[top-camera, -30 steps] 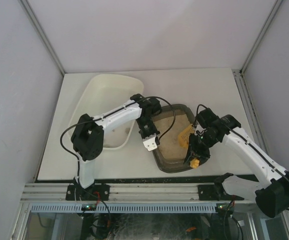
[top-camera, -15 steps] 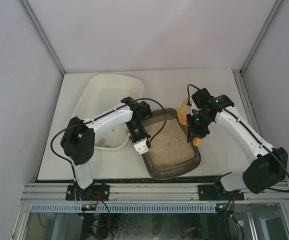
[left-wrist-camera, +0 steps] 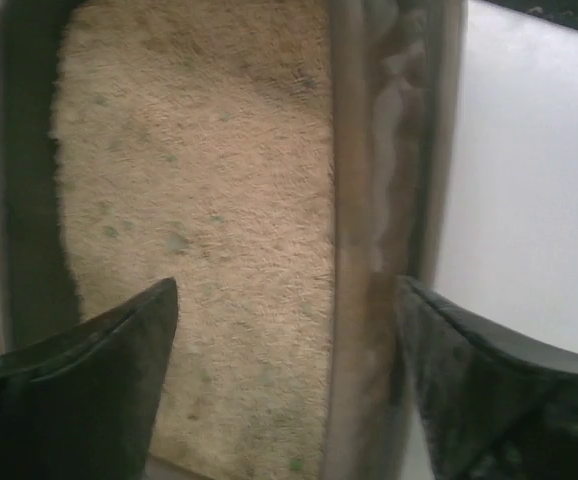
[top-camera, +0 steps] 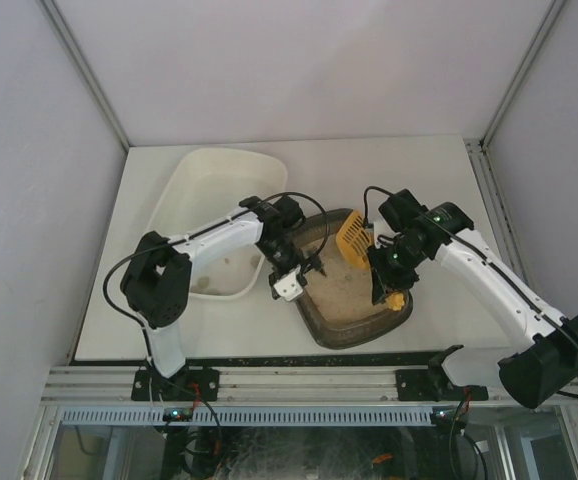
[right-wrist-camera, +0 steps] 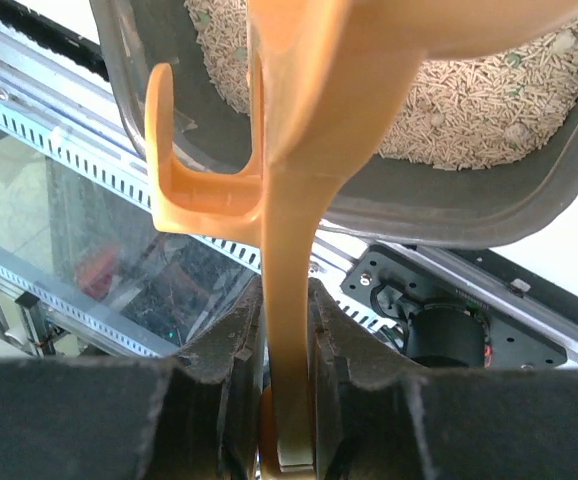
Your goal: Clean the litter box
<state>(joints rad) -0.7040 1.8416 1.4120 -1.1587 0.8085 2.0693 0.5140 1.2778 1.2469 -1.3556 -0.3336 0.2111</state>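
The litter box [top-camera: 357,341] is set near the desk's front edge, beside a white tub [top-camera: 207,188]. Its rim is straddled by the wide-open, empty left hand [left-wrist-camera: 284,385]; a yellow scoop [top-camera: 352,240] is clamped in the right hand [right-wrist-camera: 287,400]. The box is judged stiff and litter-heavy, best gripped at the thick rim.

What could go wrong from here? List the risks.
The left gripper straddles the litter box rim with jaws open, so the box may slide as the scoop digs; it sits close to the near edge of the table. The right gripper pinches only the thin handle, so the scoop could twist and spill litter.
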